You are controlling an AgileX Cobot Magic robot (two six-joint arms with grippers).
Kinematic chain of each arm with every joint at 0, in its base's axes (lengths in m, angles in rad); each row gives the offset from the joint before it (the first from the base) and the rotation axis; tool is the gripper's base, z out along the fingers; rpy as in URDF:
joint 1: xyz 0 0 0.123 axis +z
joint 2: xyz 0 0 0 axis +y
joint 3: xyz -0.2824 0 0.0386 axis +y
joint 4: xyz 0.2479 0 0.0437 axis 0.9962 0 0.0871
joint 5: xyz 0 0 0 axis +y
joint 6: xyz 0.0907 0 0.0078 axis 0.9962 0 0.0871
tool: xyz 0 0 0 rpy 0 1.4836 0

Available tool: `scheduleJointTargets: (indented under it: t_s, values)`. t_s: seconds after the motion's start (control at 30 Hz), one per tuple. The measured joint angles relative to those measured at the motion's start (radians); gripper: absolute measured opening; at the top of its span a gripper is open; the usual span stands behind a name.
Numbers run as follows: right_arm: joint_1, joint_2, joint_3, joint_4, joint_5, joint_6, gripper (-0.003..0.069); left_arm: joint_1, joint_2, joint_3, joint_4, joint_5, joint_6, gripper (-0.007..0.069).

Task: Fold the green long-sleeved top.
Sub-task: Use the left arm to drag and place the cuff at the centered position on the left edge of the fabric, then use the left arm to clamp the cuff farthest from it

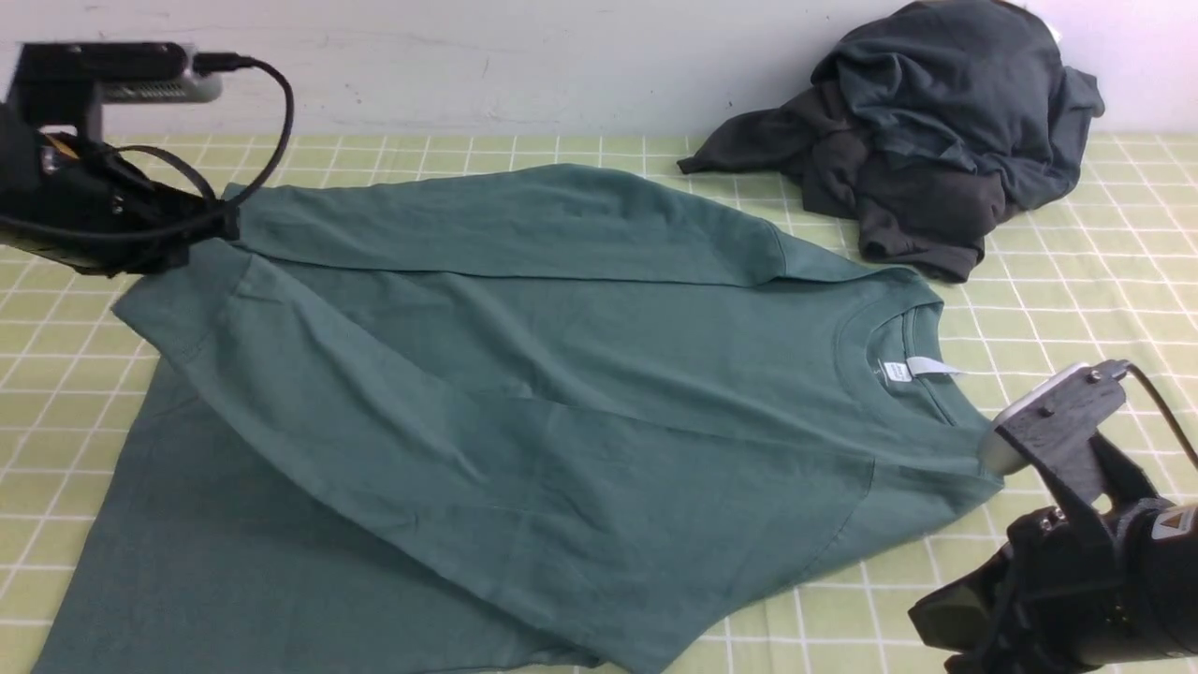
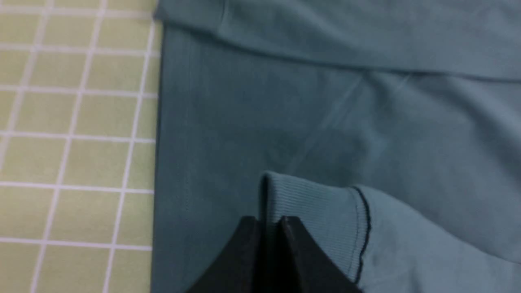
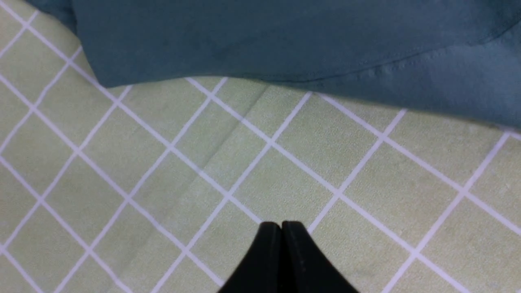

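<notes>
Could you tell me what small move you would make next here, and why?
I would probably have the left gripper lay the pinched sleeve end down along the body of the green top, then let go. The cuff is lifted in its fingers and the sleeve slants across the body, while the far sleeve already lies folded in.

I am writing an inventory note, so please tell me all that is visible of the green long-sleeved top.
The green long-sleeved top, smooth knitted-looking fabric, lies partly folded on the checked cloth, neckline to the right with a white label. The far sleeve lies across the body. The left gripper pinches a raised cuff.
</notes>
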Motion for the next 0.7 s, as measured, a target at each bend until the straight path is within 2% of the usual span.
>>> scheduleJointTargets:
  t_s: [0.17,0.33,0.5,0.7]
  values:
    - [0.0,0.0,0.0,0.0,-0.001,0.0,-0.001,0.034,0.268,-0.279,0.007,0.109,-0.043,0.0188]
    - [0.0,0.002,0.0,0.0,-0.02,-0.001,-0.001,0.035,0.474,-0.533,0.006,0.123,-0.072,0.0289]
    - [0.0,0.003,0.0,0.0,-0.047,-0.001,-0.001,0.035,0.613,-0.713,0.01,0.096,-0.09,0.0327]
    - [0.0,0.004,0.0,0.0,-0.086,-0.001,-0.001,0.035,0.779,-0.928,0.089,0.006,-0.231,0.038]
